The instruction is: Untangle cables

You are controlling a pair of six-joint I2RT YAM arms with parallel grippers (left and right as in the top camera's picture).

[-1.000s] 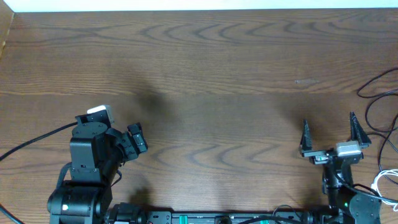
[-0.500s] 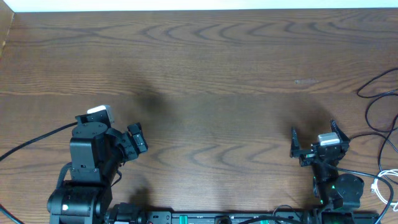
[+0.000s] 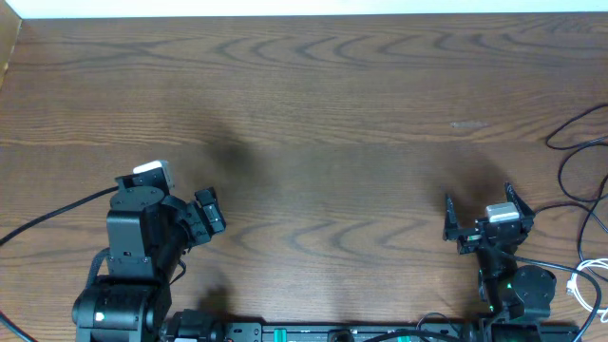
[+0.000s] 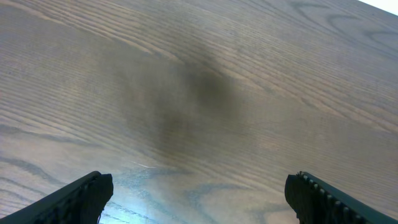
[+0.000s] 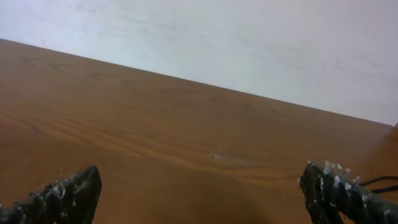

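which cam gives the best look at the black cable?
Overhead: the black cable loops at the right edge of the table, partly cut off by the frame. Right wrist catches only a thin sliver at its far right. Left wrist shows none of it.

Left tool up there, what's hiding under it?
Beneath the open left tool lies only the brown wooden table, with a soft dark shadow. Nothing else shows there. The black arm covers the wood beneath itself.
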